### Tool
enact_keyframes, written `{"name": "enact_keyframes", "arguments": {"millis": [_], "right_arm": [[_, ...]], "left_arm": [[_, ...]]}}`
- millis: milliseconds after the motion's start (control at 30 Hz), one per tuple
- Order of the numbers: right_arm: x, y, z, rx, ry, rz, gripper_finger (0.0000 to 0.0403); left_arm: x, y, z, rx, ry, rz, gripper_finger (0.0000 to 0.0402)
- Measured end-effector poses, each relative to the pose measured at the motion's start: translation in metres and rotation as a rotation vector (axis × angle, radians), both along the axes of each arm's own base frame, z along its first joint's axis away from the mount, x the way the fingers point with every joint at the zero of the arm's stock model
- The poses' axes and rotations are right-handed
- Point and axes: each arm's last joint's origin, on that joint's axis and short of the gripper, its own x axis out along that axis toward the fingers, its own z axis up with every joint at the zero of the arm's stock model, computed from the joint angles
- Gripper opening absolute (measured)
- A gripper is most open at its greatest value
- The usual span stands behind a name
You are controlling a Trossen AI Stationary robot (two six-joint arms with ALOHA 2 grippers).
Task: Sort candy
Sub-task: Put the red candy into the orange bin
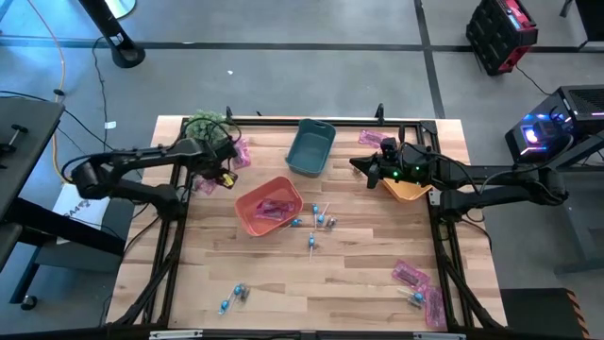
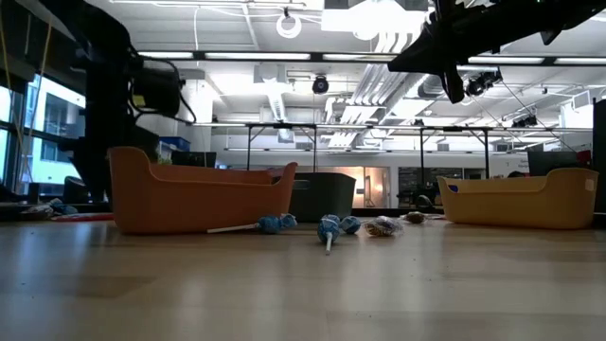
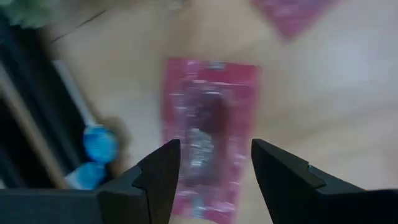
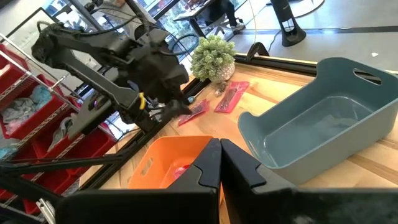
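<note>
A flat pink packet [image 3: 208,134], glossy and crinkled with a darker patch showing through its wrapper, lies on the wooden counter [image 1: 359,274] directly beneath the left hand [image 3: 214,180]. That hand's two dark fingers [image 3: 163,171] stand apart on either side of the packet's lower end, released and gripping nothing. Just beside the packet lie blue-wrapped lollipops [image 3: 99,144] with white sticks, and another pink packet [image 3: 292,12] lies a little beyond.

From above, this spot is at the counter's far left, near a green leafy plant [image 1: 206,126]. More pink packets [image 1: 274,208] rest inside the red bin [image 1: 269,206] at the middle. Further blue lollipops [image 1: 319,222] are scattered just beside that bin, a few [image 1: 233,297] lie near the front edge, and pink packets [image 1: 420,283] sit at the front right. A teal bin [image 1: 310,148] stands behind the red one.

The right hand [image 1: 359,163] hangs above the counter beside the orange bin [image 1: 408,192], fingers pressed together with nothing in them.
</note>
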Motion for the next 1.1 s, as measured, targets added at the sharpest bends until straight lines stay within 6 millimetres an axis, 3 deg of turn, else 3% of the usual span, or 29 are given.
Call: {"name": "enact_keyframes", "arguments": {"millis": [333, 467, 633, 800, 967, 1100], "right_arm": [[0.0, 0.0, 0.0, 0.004, -0.002, -0.001, 0.0], [0.0, 0.0, 0.0, 0.005, -0.002, -0.001, 0.0], [0.0, 0.0, 0.0, 0.005, -0.001, 0.0, 0.0], [0.0, 0.0, 0.0, 0.0, 0.002, 0.0, 0.0], [0.0, 0.0, 0.0, 0.0, 0.004, -0.001, 0.0], [0.0, 0.0, -0.001, 0.0, 0.008, -0.004, 0.0]], "left_arm": [[0.008, 0.018, -0.033, -0.116, 0.109, -0.05, 0.0189], [0.012, 0.017, -0.031, -0.155, 0.091, -0.101, 0.0139], [0.015, 0.018, -0.003, -0.137, -0.003, -0.153, 0.0019], [0.011, 0.015, 0.04, -0.096, -0.044, -0.217, 0.0018], [0.018, 0.005, 0.091, -0.01, -0.341, -0.264, 0.0005], [0.037, -0.015, 0.112, 0.036, -0.566, -0.372, 0.0004]]}}
